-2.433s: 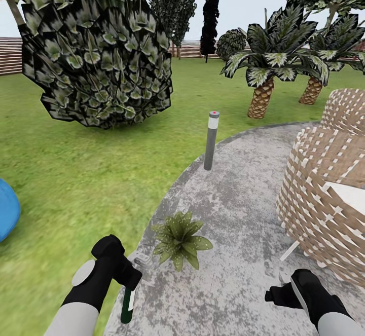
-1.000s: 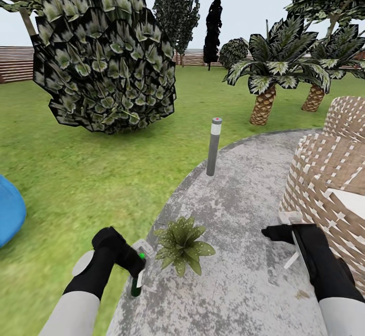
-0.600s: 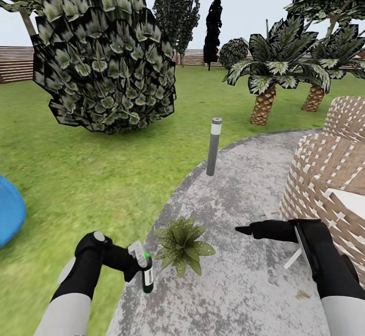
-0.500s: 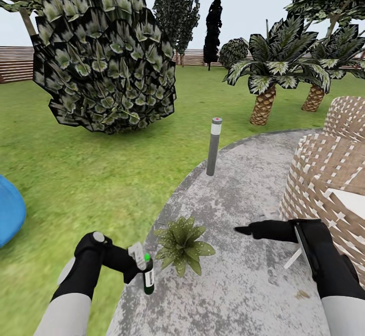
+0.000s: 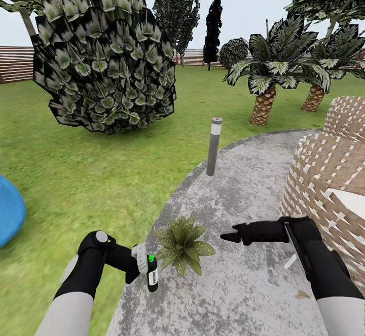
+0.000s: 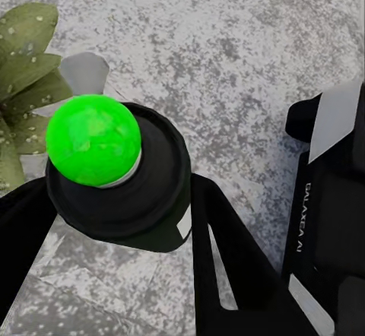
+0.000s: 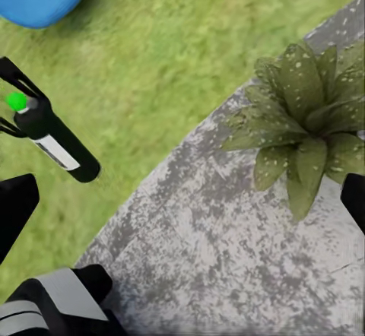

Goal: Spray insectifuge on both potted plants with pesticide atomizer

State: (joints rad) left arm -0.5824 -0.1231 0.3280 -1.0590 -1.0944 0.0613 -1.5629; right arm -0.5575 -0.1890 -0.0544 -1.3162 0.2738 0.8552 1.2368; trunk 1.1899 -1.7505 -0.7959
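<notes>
you are already carrying the pesticide atomizer [image 5: 152, 275]: the left gripper [image 5: 142, 264] is pinching it near the neck, and the bottle is hanging upright over the patio [image 5: 243, 189] edge, its bright green cap [image 6: 93, 139] on top. in the left wrist view the black fingers [image 6: 220, 252] are closing around the bottle's dark collar. so the pick-up looks done, and you are sitting at the spraying step.

the atomizer is hovering just beside the near potted plant [image 5: 181, 243], on the plant's lawn [image 5: 91, 174] side, not touching its leaves. i cannot tell whether any spray is coming out. only this one rosette is showing, so by my judgement both plants are awaiting full cover, and the second one is waiting to be found.

your right gripper [image 5: 226, 236] is reaching in over the patio from the other side, near the plant. in the right wrist view its fingertips [image 7: 15, 203] are sitting far apart at the frame's edges, so it is spread wide and holding nothing.

around you: a grey bollard light [image 5: 213, 146] is standing further along the patio edge, well apart from the plant. a woven wicker chair [image 5: 329, 179] is crowding your right arm's side. a blue object [image 5: 9, 209] is lying on the grass, a big dark bush [image 5: 106, 57] and palms [image 5: 268, 67] are standing beyond. nothing is lying between the bottle and the plant; the chair is the thing to mind when you are swinging the right arm.
</notes>
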